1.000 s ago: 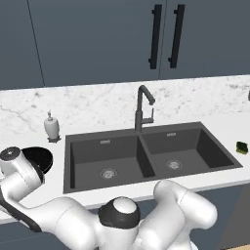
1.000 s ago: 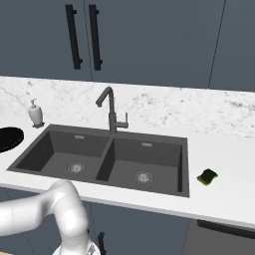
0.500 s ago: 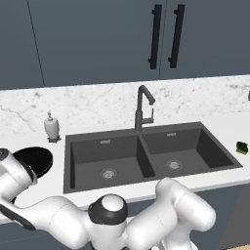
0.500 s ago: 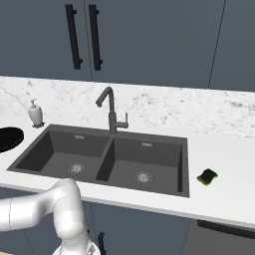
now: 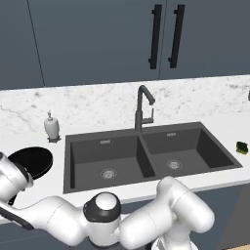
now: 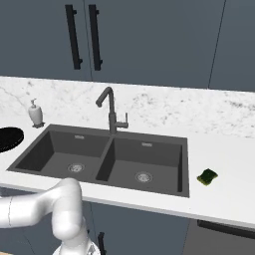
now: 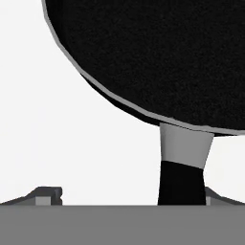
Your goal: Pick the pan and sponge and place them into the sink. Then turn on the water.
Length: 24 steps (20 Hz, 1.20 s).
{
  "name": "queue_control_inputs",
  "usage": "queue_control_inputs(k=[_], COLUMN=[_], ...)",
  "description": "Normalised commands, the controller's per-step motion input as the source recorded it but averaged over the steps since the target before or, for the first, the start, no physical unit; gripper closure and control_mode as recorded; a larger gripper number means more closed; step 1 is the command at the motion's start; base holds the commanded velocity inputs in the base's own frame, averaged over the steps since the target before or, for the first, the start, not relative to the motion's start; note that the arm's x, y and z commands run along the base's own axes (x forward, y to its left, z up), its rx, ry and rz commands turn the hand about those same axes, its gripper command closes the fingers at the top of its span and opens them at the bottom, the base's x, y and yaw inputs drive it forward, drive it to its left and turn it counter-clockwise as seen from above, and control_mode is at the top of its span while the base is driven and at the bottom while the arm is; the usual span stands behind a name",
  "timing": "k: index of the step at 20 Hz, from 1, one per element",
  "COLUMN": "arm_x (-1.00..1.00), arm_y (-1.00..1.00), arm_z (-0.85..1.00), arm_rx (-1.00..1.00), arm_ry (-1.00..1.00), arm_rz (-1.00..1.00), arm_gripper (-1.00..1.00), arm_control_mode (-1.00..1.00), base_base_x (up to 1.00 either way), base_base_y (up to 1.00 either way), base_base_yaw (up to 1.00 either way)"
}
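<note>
Now the pan (image 5: 33, 161) sits on the desk (image 5: 205, 105) at nine o'clock of the empty sink (image 5: 146, 156). Since a moment ago the arm has dropped lower; the hand (image 7: 124, 194), released, straddles the pan's handle (image 7: 184, 167), ready to clench.

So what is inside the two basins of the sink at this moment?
Each basin of the sink holds only its round metal drain. No pan, no sponge, no water. In the right base view the near wall hides the front strip of the floors.
</note>
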Motion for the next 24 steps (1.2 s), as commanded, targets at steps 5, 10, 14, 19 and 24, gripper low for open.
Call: queue_control_inputs(k=[5,10,14,19,24], arm_x=[0.04,-0.03,-0.24,-0.21,-0.05], arm_y=[0.01,-0.02,-0.36,-0.66,-0.88], arm_z=[-0.38,-0.63,-0.49,-0.36,-0.32], arm_rx=[0.0,0.02,0.11,0.13,0.1], arm_ry=[0.02,0.01,0.0,0.0,0.0], arm_rz=[0.0,-0.02,-0.05,-0.12,-0.19], arm_gripper=[1.0,1.0,1.0,1.0,1.0], arm_control_mode=[-1.0,-1.0,-1.0,-1.0,-1.0], base_base_x=[0.0,0.0,0.0,0.0,0.0], base_base_y=[0.0,0.0,0.0,0.0,0.0], base_base_yaw=[0.0,0.0,0.0,0.0,0.0])
